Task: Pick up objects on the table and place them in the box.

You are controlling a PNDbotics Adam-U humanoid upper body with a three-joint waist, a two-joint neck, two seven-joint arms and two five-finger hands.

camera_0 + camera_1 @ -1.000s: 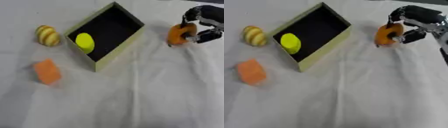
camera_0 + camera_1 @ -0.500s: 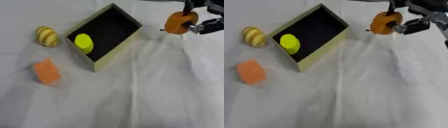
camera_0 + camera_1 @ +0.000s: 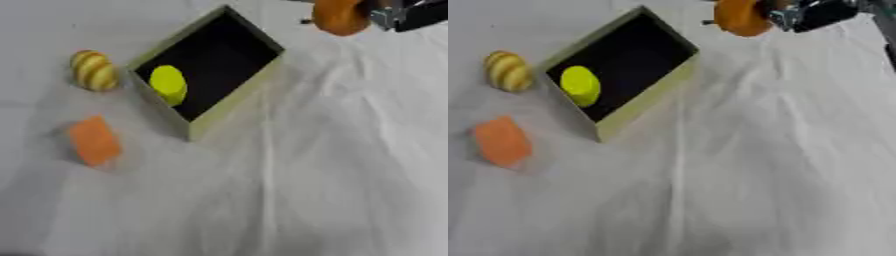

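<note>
Orange block point(image 3: 93, 141) at 9 o'clock and striped object point(image 3: 93, 70) at 10 lie outside the box point(image 3: 234, 101). At 1 o'clock, an orange object point(image 3: 741, 17) is grasped by the right hand point(image 3: 811, 14); it should be carried over the opening before release.

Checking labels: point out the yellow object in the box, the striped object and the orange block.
yellow object point(image 3: 167, 84), left eye view, middle of its top face
striped object point(image 3: 94, 70), left eye view, centre of its body
orange block point(image 3: 502, 141), right eye view, middle of its upper face
</note>
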